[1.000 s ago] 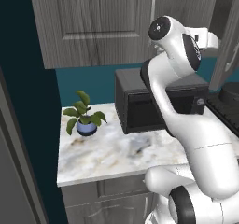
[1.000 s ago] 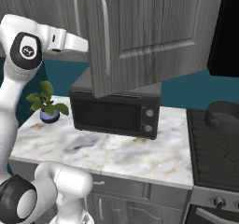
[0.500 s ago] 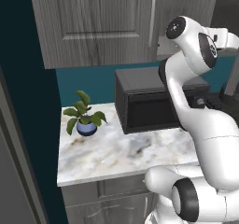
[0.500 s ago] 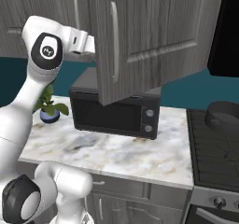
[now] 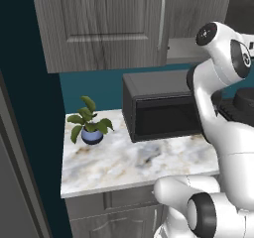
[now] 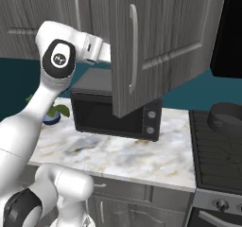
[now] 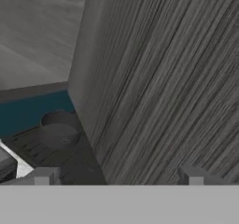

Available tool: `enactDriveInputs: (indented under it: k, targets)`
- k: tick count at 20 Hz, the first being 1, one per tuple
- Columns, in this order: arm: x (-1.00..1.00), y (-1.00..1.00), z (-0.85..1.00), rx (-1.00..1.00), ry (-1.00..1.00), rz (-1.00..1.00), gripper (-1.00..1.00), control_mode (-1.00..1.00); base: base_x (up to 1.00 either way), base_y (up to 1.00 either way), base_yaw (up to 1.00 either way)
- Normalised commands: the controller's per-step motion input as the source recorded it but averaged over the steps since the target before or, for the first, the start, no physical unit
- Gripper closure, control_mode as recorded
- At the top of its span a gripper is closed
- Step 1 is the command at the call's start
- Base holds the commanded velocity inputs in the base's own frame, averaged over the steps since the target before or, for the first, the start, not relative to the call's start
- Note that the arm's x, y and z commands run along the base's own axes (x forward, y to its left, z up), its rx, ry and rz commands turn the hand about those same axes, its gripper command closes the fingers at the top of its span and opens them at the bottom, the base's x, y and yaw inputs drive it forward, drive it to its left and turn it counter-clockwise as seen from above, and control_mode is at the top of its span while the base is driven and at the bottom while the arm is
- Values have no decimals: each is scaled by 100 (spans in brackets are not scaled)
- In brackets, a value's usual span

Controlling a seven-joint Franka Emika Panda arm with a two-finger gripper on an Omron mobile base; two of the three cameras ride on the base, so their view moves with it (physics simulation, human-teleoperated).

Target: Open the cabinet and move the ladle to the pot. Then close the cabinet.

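the cabinet (image 6: 160, 46) door stands swung out over the microwave (image 6: 113, 110), so the opening step looks about done. the pincer (image 7: 119, 174) is spread, empty, close against the door's inner face. the pot (image 6: 227, 119) sits on the stove. next: reach inside for the ladle, which i can't make out.

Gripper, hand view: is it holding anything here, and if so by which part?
Nothing is held. The gripper is open, its fingertips apart and empty, close against the swung-out cabinet door.
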Motion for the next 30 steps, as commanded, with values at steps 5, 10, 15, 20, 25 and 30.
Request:
enactDriveInputs:
  k: [5, 10, 15, 20, 25, 30]
  targets:
    - [-9, 14, -2, 0, -8, 4, -100, -100, 0, 0, 0]
    - [0, 41, 5, 0, -11, 16, -100, -100, 0, 0, 0]
    - [-5, 29, 23, 1, -15, 16, -100, -100, 0, 0, 0]
    - [1, 75, 3, 1, -9, 37, -100, -100, 0, 0, 0]
    - [14, 92, 0, 4, 0, 57, -100, -100, 0, 0, 0]
    - [14, 68, 21, 8, 0, 50, -100, -100, 0, 0, 0]
